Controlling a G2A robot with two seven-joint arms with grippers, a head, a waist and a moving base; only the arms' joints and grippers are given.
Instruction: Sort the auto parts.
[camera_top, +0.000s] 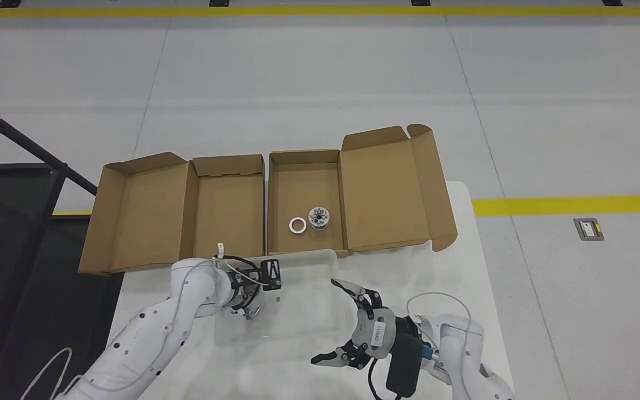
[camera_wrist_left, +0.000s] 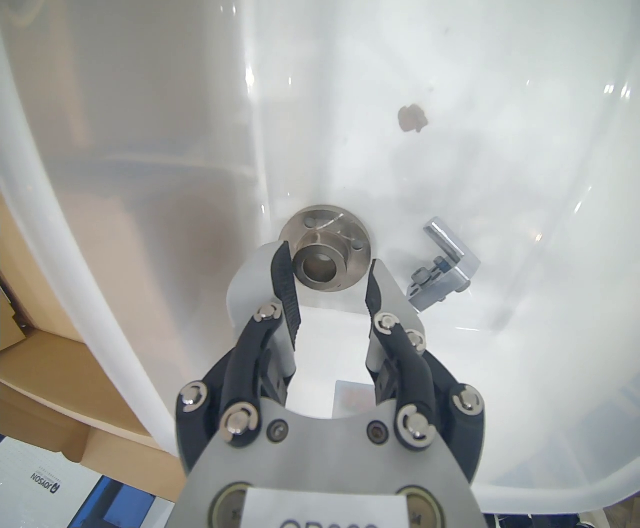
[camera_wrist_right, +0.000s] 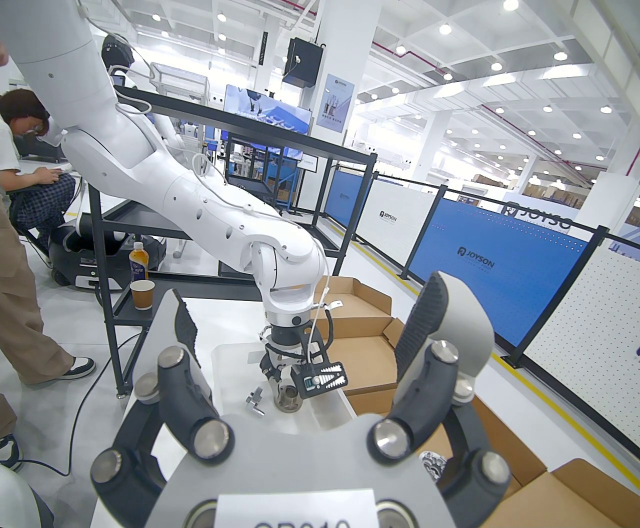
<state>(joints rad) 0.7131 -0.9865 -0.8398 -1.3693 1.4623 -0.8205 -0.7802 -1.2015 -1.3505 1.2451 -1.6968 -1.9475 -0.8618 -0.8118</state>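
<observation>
From my seat the whole move turns on 1 relation: the flanged bushing (camera_wrist_left: 320, 252) sits directly between the pads of the left gripper (camera_wrist_left: 327, 270), disc flat on the floor of the white bin (camera_wrist_left: 150, 125), with its bore axis upright and pointing back at the wrist. The jaws are partly open and straddle the raised collar. I see daylight on both sides, less at one pad, so I judge it not yet gripped and a little off centre. Closing should pinch across the collar; a skewed squeeze could slide the part. The left arm is plainly the nearer one. The right gripper (camera_top: 338, 322) hangs spread wide and empty, high above the bin. The left wrist view gives me the pad gaps and a silver bracket (camera_wrist_left: 442, 265) lying just beside the bushing. The top view gives me what that one cannot, the 2 cardboard boxes beyond the bin: the left box (camera_top: 228, 205) and the right box (camera_top: 300, 185), which holds a ring (camera_top: 297, 224) and a toothed part (camera_top: 318, 216).
</observation>
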